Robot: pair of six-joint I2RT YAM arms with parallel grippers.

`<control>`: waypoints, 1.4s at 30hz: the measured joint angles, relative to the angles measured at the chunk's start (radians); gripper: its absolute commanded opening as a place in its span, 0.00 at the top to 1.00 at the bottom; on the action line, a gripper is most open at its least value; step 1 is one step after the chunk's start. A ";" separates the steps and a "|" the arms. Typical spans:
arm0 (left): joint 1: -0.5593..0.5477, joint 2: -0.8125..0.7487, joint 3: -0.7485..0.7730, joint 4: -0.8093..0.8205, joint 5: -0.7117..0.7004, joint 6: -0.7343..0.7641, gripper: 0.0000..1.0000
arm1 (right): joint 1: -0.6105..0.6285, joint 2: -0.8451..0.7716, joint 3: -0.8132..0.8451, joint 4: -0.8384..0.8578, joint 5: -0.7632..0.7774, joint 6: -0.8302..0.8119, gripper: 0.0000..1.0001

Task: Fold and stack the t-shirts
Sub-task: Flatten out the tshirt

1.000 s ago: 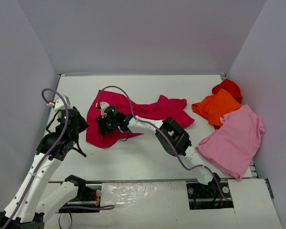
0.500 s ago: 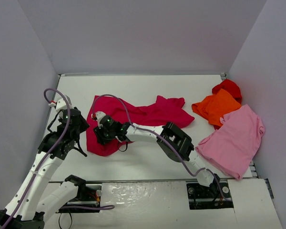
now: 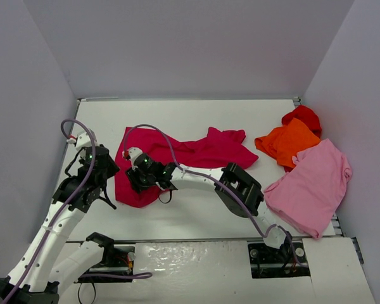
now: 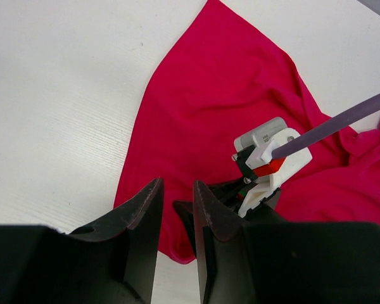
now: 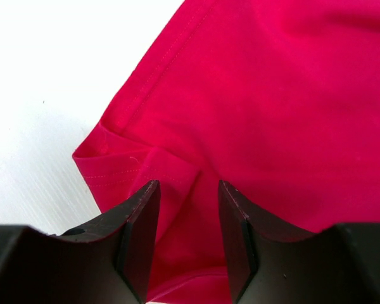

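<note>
Shirts lie spread over the white desk (image 3: 196, 117). The big crimson t-shirt (image 3: 202, 150) lies in the middle, a bit crumpled, and stretches from the left side toward the right. Three more sit in a bunch far on the right. The light pink t-shirt (image 3: 310, 187) is nearest the arms. The orange t-shirt (image 3: 288, 142) touches its far edge. The bright red t-shirt (image 3: 302, 116) peeks out behind the orange one, by the back corner.

The right arm (image 3: 237, 183) reaches across to the left end of the crimson t-shirt. The right fingers (image 5: 144, 209) point down onto it near the hem. They are partly apart, and a fold of cloth runs up into the gap. I cannot tell if they squeeze it.

The left fingers (image 4: 151, 202) hang high above the lower left edge of the same shirt. Only a thin gap shows between them, with nothing in it. A purple cable (image 4: 342, 117) crosses the cloth just past them.
</note>
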 measured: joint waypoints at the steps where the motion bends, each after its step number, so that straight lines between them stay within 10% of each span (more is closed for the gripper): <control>1: 0.000 0.000 0.000 0.000 0.000 0.000 0.77 | 0.001 0.000 -0.003 0.000 0.000 0.000 0.62; 29: 0.000 0.007 -0.024 -0.001 0.018 -0.003 0.77 | 0.024 0.008 -0.010 -0.015 -0.009 0.008 0.72; 42: 0.000 0.021 -0.034 0.001 0.025 -0.003 0.77 | 0.024 0.022 -0.007 -0.023 -0.025 0.006 1.00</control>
